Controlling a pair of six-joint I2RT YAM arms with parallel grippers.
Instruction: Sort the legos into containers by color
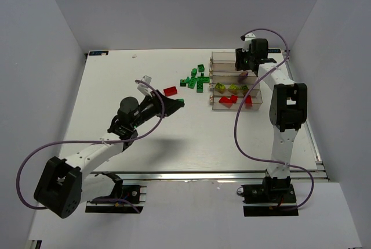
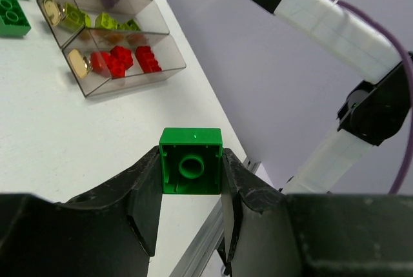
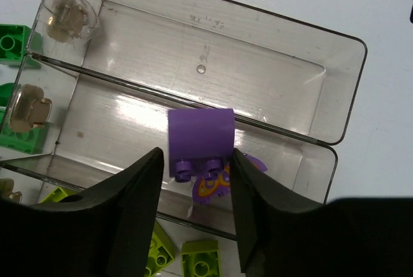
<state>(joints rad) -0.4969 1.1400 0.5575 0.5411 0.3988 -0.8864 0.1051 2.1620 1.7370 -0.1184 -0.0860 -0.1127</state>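
The left pincer is up over the middle of the white tabletop. Its 2 fingers are part way shut and they squeeze 1 green brick by its sides. The hollow bottom of that brick faces the left wrist camera.

Behind the left pincer, 1 red brick lies alone on the tabletop. Further right is a loose bunch of green bricks. They lie on the tabletop just beside the left end of the clear bins.

The 4 long bins are joined side by side. The bin nearest the arms has red bricks in it. The next bin has yellow-green bricks in it. In the bin after that lies a purple piece with a yellow pattern.

The right pincer is above the far bins, pointing down. Its fingers are part way open, and 1 purple brick is right between them. The studs of this brick point toward the bottom of the wrist view. A thin gap shows between the brick and 1 finger. The other finger looks like it touches the brick. I cannot tell if the right pincer has hold of the brick or not. Seen from the wrist, the brick is over the wall between the 2 far bins.
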